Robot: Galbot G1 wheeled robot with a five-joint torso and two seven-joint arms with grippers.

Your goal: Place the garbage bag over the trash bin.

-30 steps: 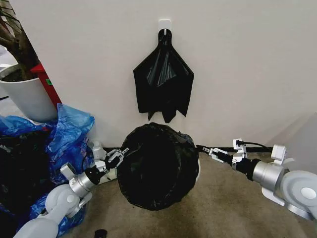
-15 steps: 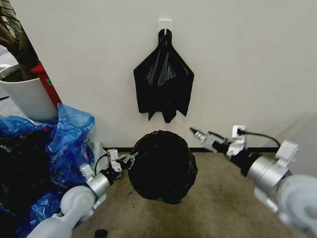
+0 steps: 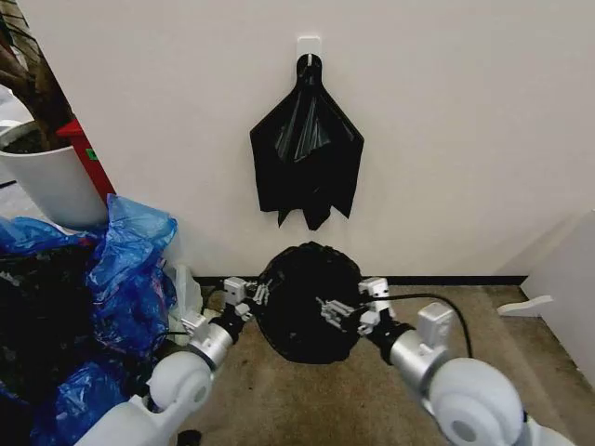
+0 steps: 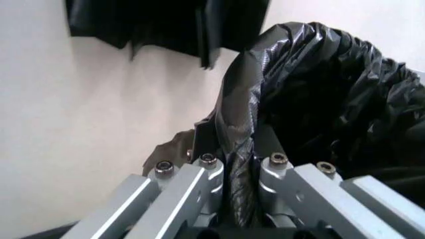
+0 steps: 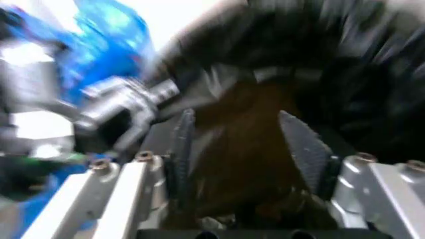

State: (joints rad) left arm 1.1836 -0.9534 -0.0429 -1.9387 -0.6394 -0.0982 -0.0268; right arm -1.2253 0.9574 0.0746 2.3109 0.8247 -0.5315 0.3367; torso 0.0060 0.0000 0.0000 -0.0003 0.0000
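The garbage bag is a glossy black wrinkled sack, its open mouth facing up, against the wall. It covers the trash bin, which is hidden. My left gripper is at the bag's left edge, and in the left wrist view this gripper is shut on a fold of the garbage bag. My right gripper hovers in front of the bag's middle. The right wrist view shows that gripper open, nothing between its fingers, facing the garbage bag and the left gripper.
A smaller kite-shaped black bundle hangs from a wall hook above the bag. Shiny blue bags pile up at the left, under a white plant pot. A white panel stands at the right. Brown carpet lies in front.
My right gripper swung from the bag's right side across to its front. The left gripper moved right and down with the bag's edge, and the bag now sits lower and closer to the wall.
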